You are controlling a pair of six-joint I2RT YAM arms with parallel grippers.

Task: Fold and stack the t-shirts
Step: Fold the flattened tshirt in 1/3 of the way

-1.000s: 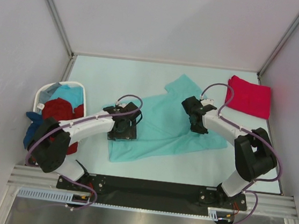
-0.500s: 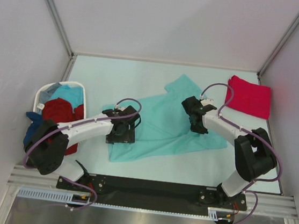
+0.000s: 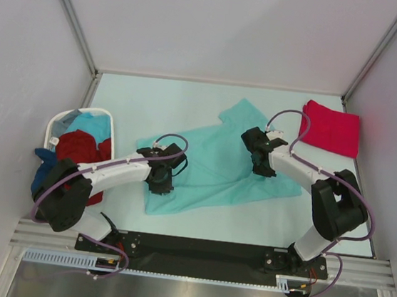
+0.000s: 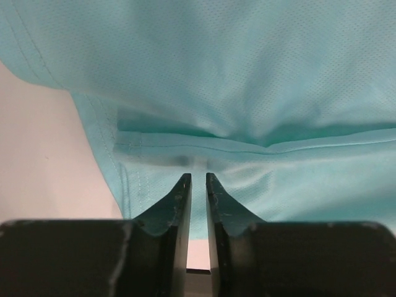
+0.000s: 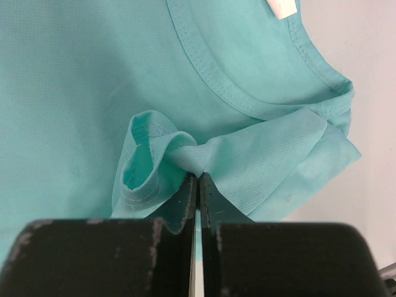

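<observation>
The table (image 3: 154,100) carries the teal shirt (image 3: 218,161) spread crumpled across its middle, not yet squared up for folding. At 9 o'clock the laundry basket (image 3: 54,123) holds more shirts, and at 2 o'clock a red shirt (image 3: 330,128) lies folded on its own, well apart from the teal one.

The teal cloth looks thin, light and limp. It should sag and bunch wherever it is lifted and drag along the table, so it needs holding at two spread points on stitched edges, where the doubled cloth gives firmer purchase.

The left gripper (image 3: 160,178) sits at the shirt's 8 o'clock edge. Seen from its wrist, its jaws have narrowed to a slit at the hem (image 4: 247,148), which puckers there, so it seems to be pinching it. The right gripper (image 3: 260,159), at the shirt's 3 o'clock side, is clamped on a rolled fold of cloth (image 5: 154,154) just below the collar (image 5: 247,99).
</observation>
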